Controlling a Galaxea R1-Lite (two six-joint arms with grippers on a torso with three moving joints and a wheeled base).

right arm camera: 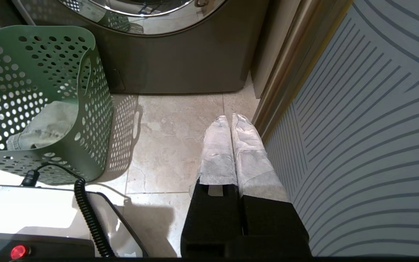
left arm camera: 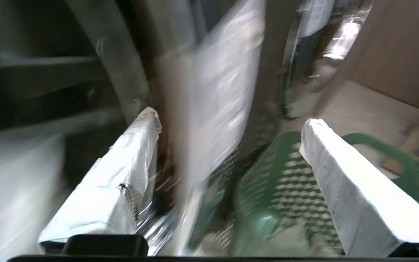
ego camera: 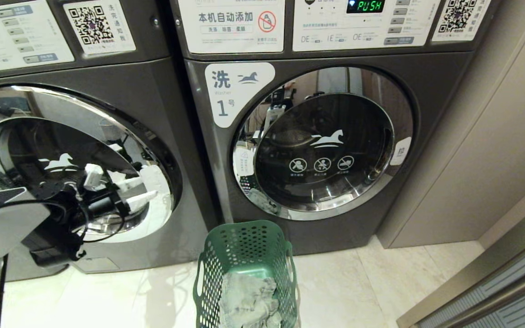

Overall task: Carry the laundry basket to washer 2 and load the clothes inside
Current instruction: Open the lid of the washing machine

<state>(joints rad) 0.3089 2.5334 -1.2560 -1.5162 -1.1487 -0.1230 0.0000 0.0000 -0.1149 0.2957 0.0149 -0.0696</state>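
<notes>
Tiled floor [ego camera: 344, 282]; washer label [ego camera: 233, 91] reads "洗 1号"; displays "PUSH".

The left washer [ego camera: 75, 159] is cut off at the picture's edge, its number label unseen. The laundry basket [ego camera: 246, 255] runs off the bottom edge. The left wrist view is motion-blurred.

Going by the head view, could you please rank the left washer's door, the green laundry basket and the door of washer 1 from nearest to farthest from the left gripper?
From the left gripper:
1. Left washer's door, directly behind the gripper.
2. Laundry basket, on the floor to its right.
3. Door of washer 1, farther right, beyond the basket.
</notes>
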